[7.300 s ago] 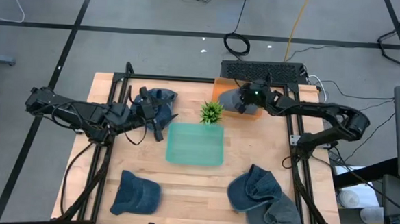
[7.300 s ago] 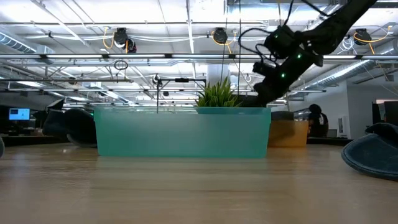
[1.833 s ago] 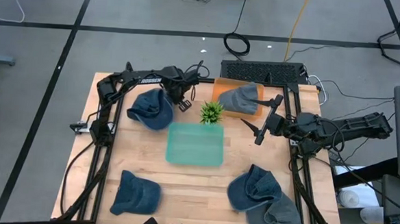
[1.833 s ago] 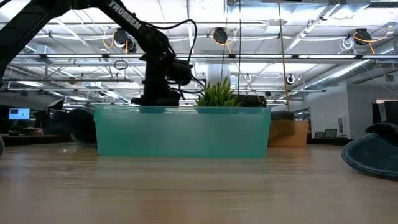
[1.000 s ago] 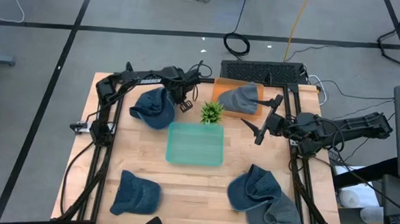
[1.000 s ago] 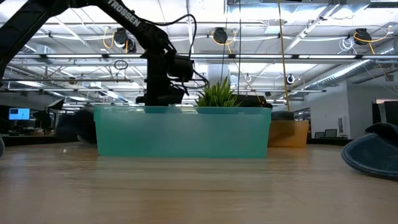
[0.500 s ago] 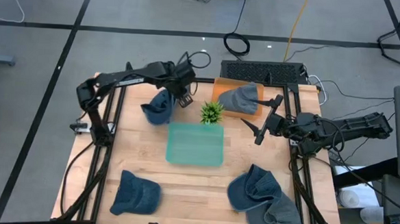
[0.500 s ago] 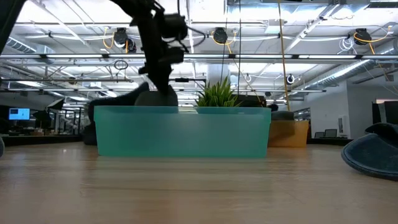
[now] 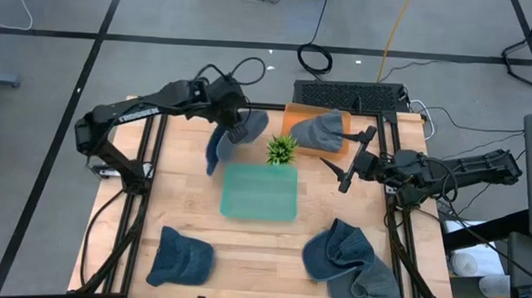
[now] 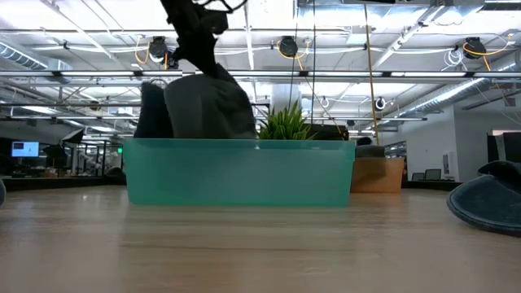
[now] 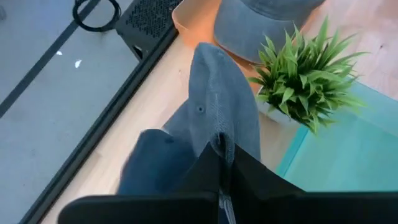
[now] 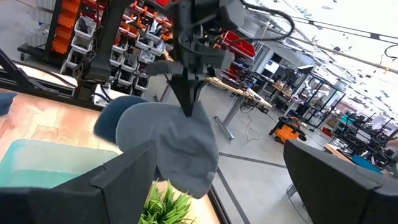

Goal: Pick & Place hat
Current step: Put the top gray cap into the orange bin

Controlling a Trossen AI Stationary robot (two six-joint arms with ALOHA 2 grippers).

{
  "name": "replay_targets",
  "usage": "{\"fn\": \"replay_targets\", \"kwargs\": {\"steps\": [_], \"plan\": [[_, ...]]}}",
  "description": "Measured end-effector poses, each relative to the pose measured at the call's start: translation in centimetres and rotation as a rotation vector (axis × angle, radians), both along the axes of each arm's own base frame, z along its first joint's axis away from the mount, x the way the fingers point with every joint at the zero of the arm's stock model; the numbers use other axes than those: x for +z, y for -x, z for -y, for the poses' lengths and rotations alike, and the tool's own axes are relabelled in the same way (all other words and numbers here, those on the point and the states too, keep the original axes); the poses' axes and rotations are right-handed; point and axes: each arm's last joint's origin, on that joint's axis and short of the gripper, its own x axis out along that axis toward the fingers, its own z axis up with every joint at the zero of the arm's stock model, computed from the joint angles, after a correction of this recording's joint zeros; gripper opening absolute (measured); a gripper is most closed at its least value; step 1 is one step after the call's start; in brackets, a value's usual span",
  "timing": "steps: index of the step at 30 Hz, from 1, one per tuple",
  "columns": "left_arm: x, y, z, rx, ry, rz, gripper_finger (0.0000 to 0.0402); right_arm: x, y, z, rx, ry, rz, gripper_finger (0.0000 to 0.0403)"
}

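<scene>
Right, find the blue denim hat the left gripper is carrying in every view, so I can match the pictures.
High view: blue denim hat hangs upper centre, left of the small green potted plant.
Low view: it hangs upper left, above the teal bin's rim.
Left wrist view: centre, pinched by the left gripper.
Right wrist view: centre, hanging from that arm.
Shared landmark: the plant, beside the hat in every view.
</scene>
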Motion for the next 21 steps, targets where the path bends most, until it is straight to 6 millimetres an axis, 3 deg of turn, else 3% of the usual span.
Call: {"fn": "replay_targets", "kwargs": {"steps": [15, 21], "plan": [[1.0, 0.6, 0.6, 0.017, -0.100, 0.003, 0.0009, -0.5, 0.0, 0.0, -0.001, -0.009, -0.042, 0.0338], [2.0, 0.8, 0.7, -0.020, -0.145, 0.060, 0.0009, -0.6, 0.0, 0.4, -0.021, -0.113, -0.004, 0.0338]]}}
